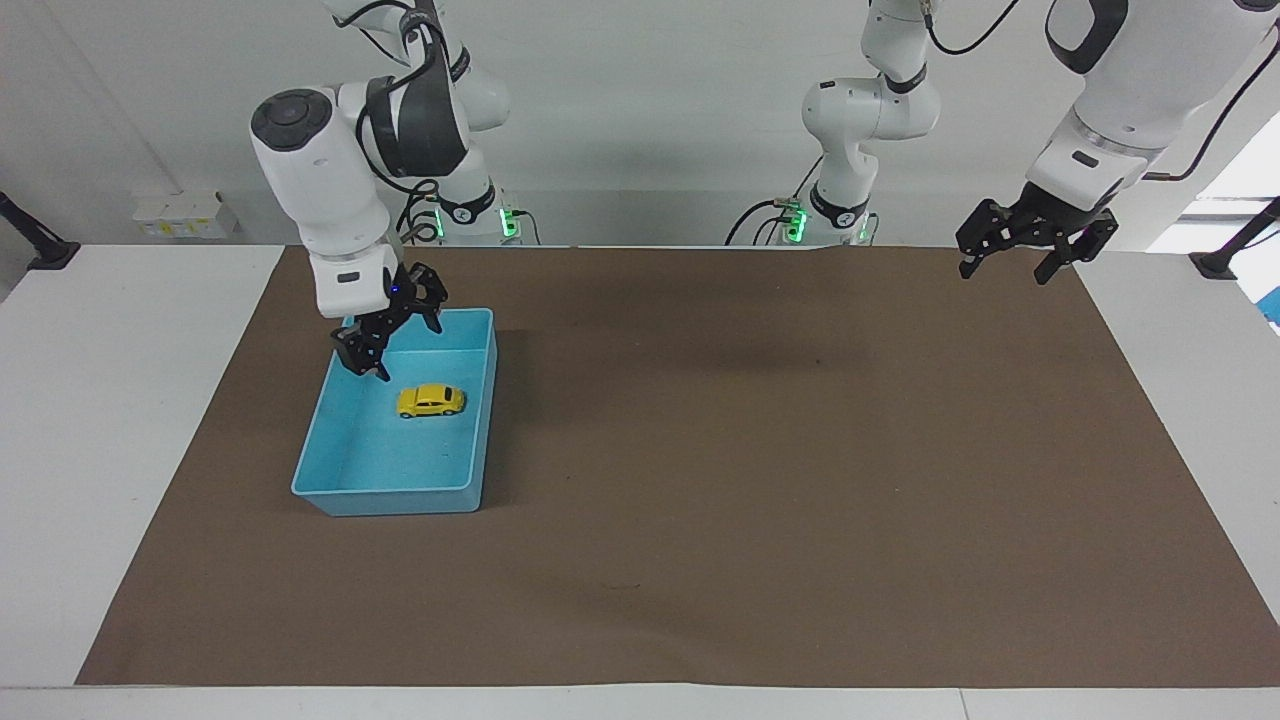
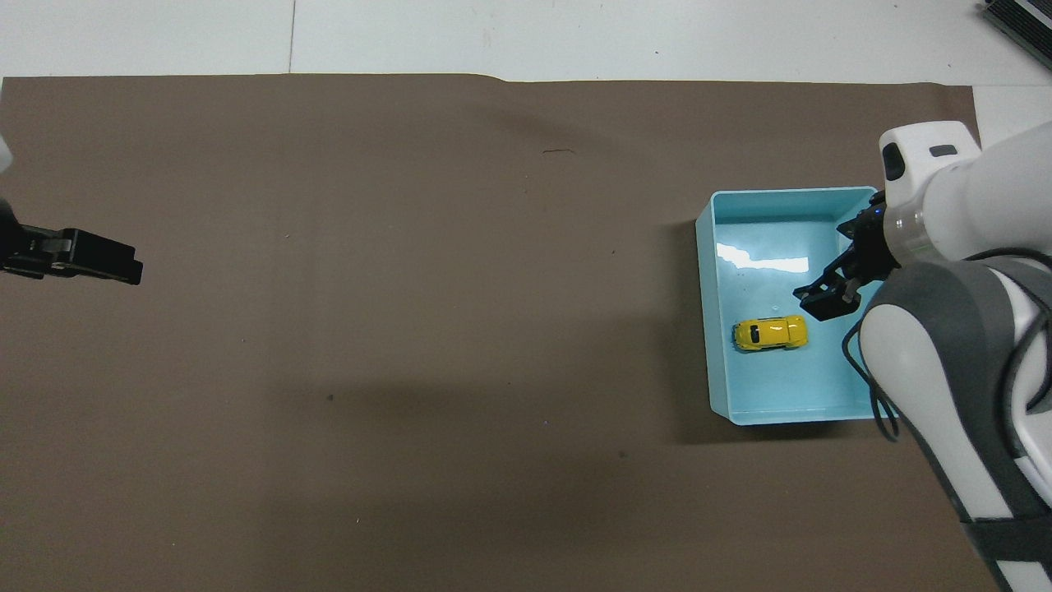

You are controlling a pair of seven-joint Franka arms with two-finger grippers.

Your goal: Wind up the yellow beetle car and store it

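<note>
Facing view: your yellow beetle car (image 1: 431, 401) sits on its wheels on the floor of the blue bin (image 1: 345, 492), roughly mid-bin, a bit toward the wall on the left arm's side. Nothing's touching it. The bin rests on the brown mat (image 1: 760, 480) at the right arm's end of the table. Your right gripper (image 1: 393, 343) hangs in the air over the bin's robot-side part, above the rim, fingers spread apart w/ nothing between them, clear of the car. Your left gripper (image 1: 1012, 262) waits up in the air over the mat's corner at the left arm's end, fingers apart too, empty.

Overhead view: car (image 2: 770, 332) lies in the bin (image 2: 708, 329), side-on to the robots, close to the bin wall that faces the left arm's end. Right gripper (image 2: 832, 298) shows just beside the car, not on it. Left gripper (image 2: 82, 256) pokes in at the mat (image 2: 411, 288) edge; you can't read its fingers from here.
</note>
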